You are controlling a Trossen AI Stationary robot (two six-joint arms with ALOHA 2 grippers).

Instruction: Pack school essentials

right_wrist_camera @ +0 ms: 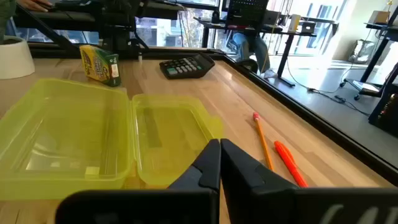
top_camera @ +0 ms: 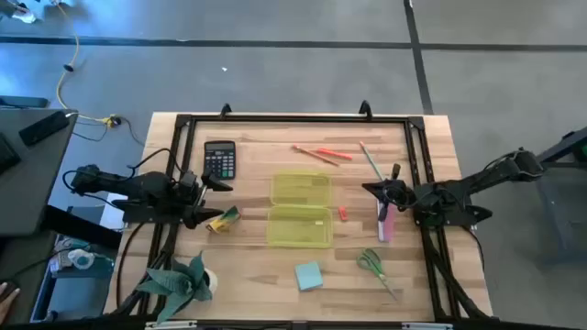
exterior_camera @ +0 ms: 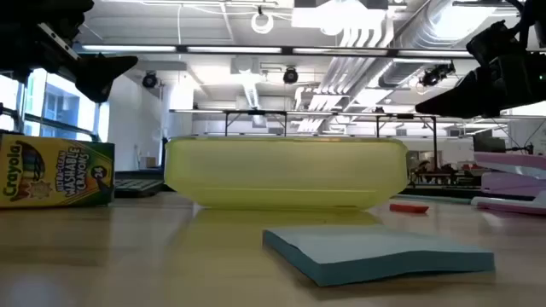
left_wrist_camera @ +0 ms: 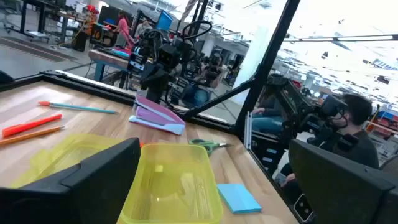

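Two grippers we see: left gripper (top_camera: 213, 184) spread beside the yellow-green crayon box (top_camera: 223, 219); right gripper (top_camera: 371, 189) clenched, empty, near the open translucent yellow plastic case (top_camera: 300, 209).

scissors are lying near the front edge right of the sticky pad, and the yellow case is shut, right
Not quite: the yellow case lies open, both halves flat, as the high view shows. The scissors do lie near the front edge, right of the sticky pad.

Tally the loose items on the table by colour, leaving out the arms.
Yellow-green: 2, the open plastic case and crayon box
Orange/red: 3, pen, pencil, eraser
Green: 3, pencil, scissors, potted plant
Blue: 1, sticky-note pad
Black: 1, calculator
Pink: 1, stapler
Total: 11
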